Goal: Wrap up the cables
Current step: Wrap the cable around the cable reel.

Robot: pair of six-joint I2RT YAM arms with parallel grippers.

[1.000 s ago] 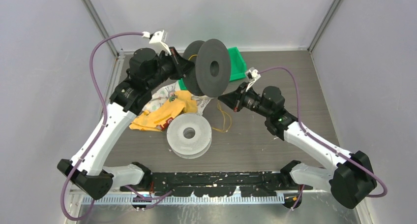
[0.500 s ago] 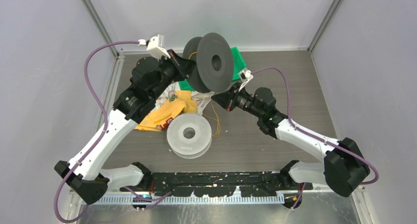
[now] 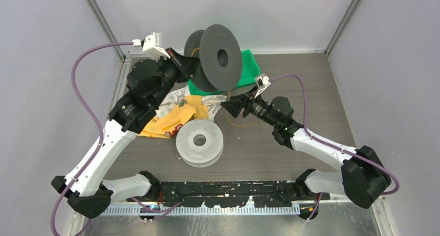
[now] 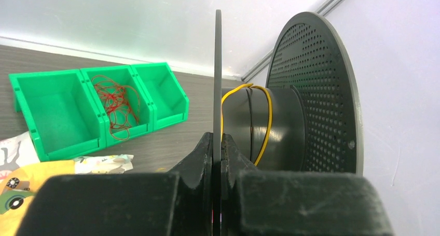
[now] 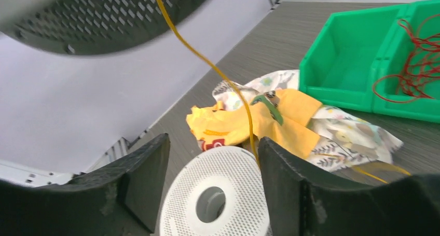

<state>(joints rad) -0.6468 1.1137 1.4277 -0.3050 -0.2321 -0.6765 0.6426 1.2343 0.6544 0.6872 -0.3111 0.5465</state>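
Right wrist view: the right gripper [image 5: 212, 142] stands wide, its two black fingers well apart with nothing pinched. A second ago it was shut, so it has just let go.
Arms: seen from above, the right arm has pushed in toward the raised spool, and the left arm has swung that spool higher and further left.
Meaning: I'd read this as the end of one pass, with the strand released so the arm can take a fresh hold lower down for the next turn.
Cable and jaws: the thin yellow cable [image 5: 207, 62] slants down from the spool overhead through the open gap. It ends just beside the inner face of the finger on the picture's right, and I cannot tell whether it brushes that finger.
Below the jaws: a white perforated plastic spool [image 5: 218, 194] lies flat on the grey wood-grain table [image 3: 311, 91], untouched. Some slack yellow cable rests on the table near it.
Further back: a crumpled yellow printed cloth [image 5: 233, 122] comes first. Beyond it is a green plastic bin [image 4: 57, 111] with a tangle of thin red wire [image 4: 117, 106] in its middle compartment.
Left wrist view: the left gripper [image 4: 217, 142] is clamped on the thin near flange of the dark grey perforated plastic spool [image 4: 316, 91], holding it edge-on, clear of the table.
Hub: only a couple of yellow turns sit on it, so most of the wrapping looks still to come.
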